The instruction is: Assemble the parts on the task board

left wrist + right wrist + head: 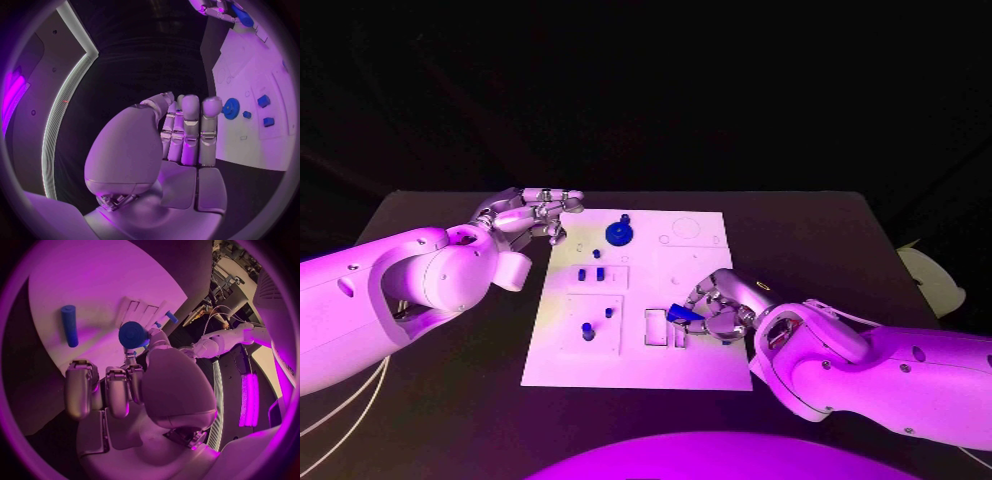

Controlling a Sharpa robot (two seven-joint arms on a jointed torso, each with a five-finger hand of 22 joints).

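Right hand (718,312) pinches a blue part (682,314) over the task board (697,365); left hand (531,215) holds nothing.

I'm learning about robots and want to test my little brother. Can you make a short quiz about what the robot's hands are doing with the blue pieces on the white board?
1. True or false: the right hand holds a blue part over the task board.
2. Which hand holds nothing? A) the left hand B) the right hand C) neither
3. Fill in: the blue gear lies near the board's ____ edge, close to the left hand's fingers.

Key:
1. True; the right wrist view shows a round blue part pinched at the fingers.
2. A; it rests at the board's far left corner.
3. far.
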